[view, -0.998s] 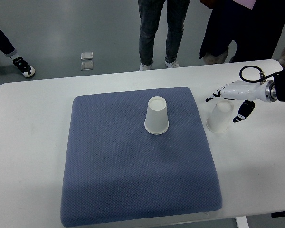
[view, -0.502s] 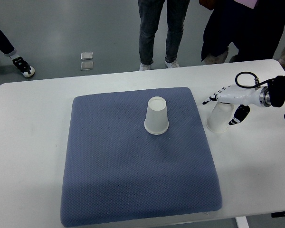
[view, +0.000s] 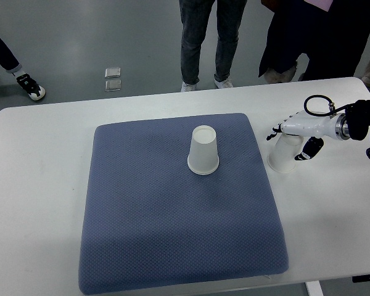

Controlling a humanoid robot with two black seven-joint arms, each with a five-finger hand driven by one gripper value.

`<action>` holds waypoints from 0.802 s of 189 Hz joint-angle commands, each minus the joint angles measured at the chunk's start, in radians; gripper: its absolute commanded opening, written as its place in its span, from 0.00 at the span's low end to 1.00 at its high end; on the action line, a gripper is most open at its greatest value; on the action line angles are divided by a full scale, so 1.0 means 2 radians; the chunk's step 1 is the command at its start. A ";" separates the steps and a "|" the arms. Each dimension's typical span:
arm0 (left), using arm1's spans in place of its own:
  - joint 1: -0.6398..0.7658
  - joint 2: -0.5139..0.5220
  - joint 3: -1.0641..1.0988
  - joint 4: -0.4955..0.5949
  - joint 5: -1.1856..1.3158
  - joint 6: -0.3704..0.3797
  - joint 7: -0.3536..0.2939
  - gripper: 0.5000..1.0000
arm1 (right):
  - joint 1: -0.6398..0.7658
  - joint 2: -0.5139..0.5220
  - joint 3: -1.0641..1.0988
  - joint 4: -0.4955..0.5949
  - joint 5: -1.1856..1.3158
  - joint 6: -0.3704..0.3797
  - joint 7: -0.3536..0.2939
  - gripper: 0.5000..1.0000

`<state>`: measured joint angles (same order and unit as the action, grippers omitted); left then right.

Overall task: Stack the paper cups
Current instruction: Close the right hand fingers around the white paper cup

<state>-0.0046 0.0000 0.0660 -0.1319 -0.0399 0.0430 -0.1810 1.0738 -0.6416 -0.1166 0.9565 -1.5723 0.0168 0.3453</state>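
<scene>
White rectangular table (view: 37, 185) fills most of the frame. A large blue-grey textured cushion mat (view: 172, 234) lies on it, centre to lower centre. People's legs stand on the grey floor along the upper edge, out of the work area.

2 white paper cups, both upside down. Cup 1 (view: 203, 151) stands upright on the mat, upper centre. Cup 2 (view: 284, 154) stands on bare table just beside the mat's right edge, right of centre, well apart from cup 1.

Right hand (view: 296, 134), white with dark fingertips, comes in from the right edge and sits over the top of cup 2. Fingers are spread around the cup's upper part, thumb on the right side, other fingers toward the left. They look close to the wall or touching it; a firm closed grip isn't evident, so call it wrapped around, not clamped. Left arm doesn't show.

Step in hand, as a guess: grasp cup 2, then carry it over and drop it on cup 1.

Doing it well:
- Close on the upper third of cup 2, thumb opposite fingers, light squeeze only. Thin paper ovals easily, and an ovalled rim won't slide over cup 1.
- Lift straight up until clear of the table, and clear the mat edge before moving left.
- Keep the cup vertical, centre its open rim over the base of cup 1, lower slowly, release once it seats.
- Cup 1 sits on soft padding, so a side knock could tip it.
</scene>
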 commanded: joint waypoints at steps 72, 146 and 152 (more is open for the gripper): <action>0.000 0.000 0.000 0.000 0.000 0.000 0.000 1.00 | 0.002 0.000 -0.012 -0.003 -0.001 0.003 -0.001 0.32; 0.000 0.000 0.000 0.000 0.000 0.000 0.000 1.00 | 0.008 -0.001 -0.010 -0.003 -0.002 0.007 -0.001 0.25; 0.000 0.000 0.000 0.000 0.000 0.000 0.000 1.00 | 0.010 -0.001 -0.010 -0.003 -0.002 0.007 -0.001 0.25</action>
<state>-0.0046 0.0000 0.0660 -0.1319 -0.0398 0.0429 -0.1810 1.0880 -0.6419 -0.1383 0.9511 -1.5768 0.0310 0.3435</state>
